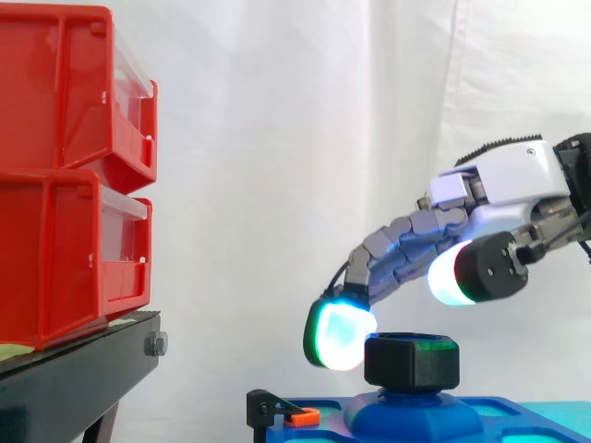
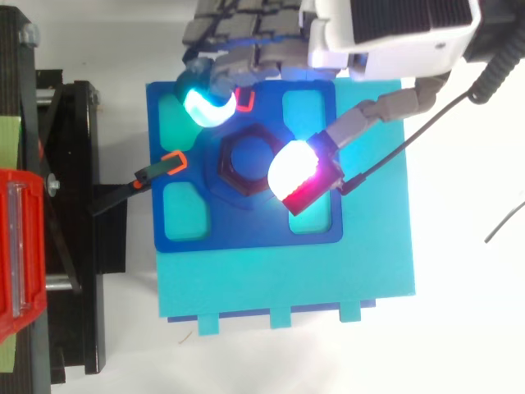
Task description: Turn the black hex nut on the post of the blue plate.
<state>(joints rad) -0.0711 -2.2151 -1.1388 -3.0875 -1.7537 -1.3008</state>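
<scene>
The black hex nut (image 1: 413,360) (image 2: 246,160) sits on the raised post at the middle of the blue plate (image 1: 517,415) (image 2: 246,234). My hand (image 1: 517,175) (image 2: 385,33) reaches in from the right, above the plate. Its fingers slope down, and a green-white fingertip (image 1: 340,334) (image 2: 207,103) hangs close beside the nut's far-left side; I cannot tell if it touches. The thumb's red-white pad (image 1: 454,273) (image 2: 295,176) hovers above the nut's right side, apart from it. The nut is not pinched between thumb and fingers.
Two stacked red bins (image 1: 65,166) stand on a black stand (image 1: 83,369) at the left. A small orange clip on a black bracket (image 1: 305,417) (image 2: 172,162) sits at the plate's left edge. The plate rests on a cyan base (image 2: 287,279).
</scene>
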